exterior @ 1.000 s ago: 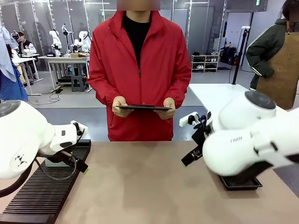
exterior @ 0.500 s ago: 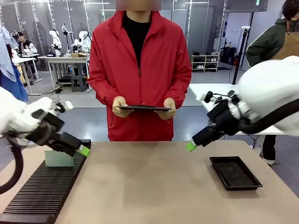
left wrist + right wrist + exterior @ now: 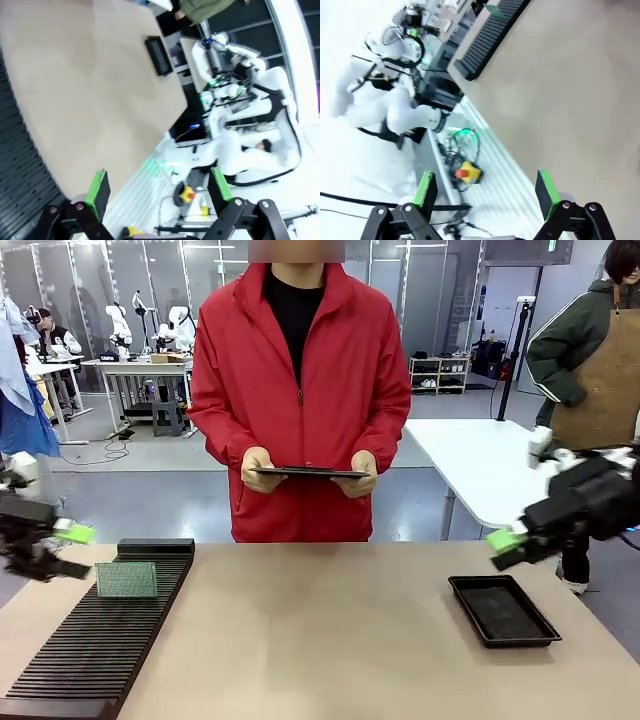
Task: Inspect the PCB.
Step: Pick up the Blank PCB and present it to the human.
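The pale green PCB (image 3: pixel 126 580) stands upright in a slot near the far end of the black slotted rack (image 3: pixel 90 655) at the table's left. My left gripper (image 3: pixel 68 551) hovers beyond the table's left edge, left of the PCB and apart from it. In the left wrist view this gripper (image 3: pixel 159 186) is open and holds nothing. My right gripper (image 3: pixel 507 549) hangs at the far right, high up and well clear of the black tray (image 3: pixel 503 610). Seen from the right wrist, it (image 3: pixel 485 191) is also open and holds nothing.
A person in a red jacket stands at the far side holding a dark tablet (image 3: pixel 308 471) level in both hands. The shallow black tray (image 3: pixel 158 54) and the rack (image 3: pixel 487 37) lie at opposite ends of the tan tabletop (image 3: pixel 320 640).
Both arms have swung outward and back from the table: the left gripper went left, off the rack and away from the PCB, and the right gripper went right, past the tray.
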`<state>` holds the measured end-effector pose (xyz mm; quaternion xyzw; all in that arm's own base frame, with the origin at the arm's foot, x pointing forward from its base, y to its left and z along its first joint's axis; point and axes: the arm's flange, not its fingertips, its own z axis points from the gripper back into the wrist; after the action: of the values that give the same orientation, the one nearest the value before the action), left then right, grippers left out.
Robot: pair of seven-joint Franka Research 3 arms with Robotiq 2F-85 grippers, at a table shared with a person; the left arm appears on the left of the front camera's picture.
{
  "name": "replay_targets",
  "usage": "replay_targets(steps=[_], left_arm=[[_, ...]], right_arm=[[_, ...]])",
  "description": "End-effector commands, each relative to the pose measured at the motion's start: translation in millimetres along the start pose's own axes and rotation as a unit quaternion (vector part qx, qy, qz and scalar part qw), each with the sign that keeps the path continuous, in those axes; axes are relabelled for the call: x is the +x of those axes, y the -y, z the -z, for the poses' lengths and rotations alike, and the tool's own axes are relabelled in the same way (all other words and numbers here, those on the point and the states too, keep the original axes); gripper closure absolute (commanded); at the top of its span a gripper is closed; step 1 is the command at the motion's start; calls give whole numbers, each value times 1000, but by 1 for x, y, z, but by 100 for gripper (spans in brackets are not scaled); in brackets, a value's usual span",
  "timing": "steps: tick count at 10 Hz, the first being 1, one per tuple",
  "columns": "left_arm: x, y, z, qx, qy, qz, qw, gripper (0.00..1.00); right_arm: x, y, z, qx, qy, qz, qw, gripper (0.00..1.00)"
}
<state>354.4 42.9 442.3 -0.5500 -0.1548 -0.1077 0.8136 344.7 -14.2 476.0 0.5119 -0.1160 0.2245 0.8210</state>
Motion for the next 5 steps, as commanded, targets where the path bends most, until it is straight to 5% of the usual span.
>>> replay_targets(steps=[1, 5], left_arm=[[-20, -25, -50, -64, 43, -2, 997, 0], [-58, -62, -130, -117, 128, -25, 985, 0]], right_arm=[[-29, 27, -34, 32, 56, 80, 995, 0], [-110, 81, -93, 101, 149, 154, 972, 0]])
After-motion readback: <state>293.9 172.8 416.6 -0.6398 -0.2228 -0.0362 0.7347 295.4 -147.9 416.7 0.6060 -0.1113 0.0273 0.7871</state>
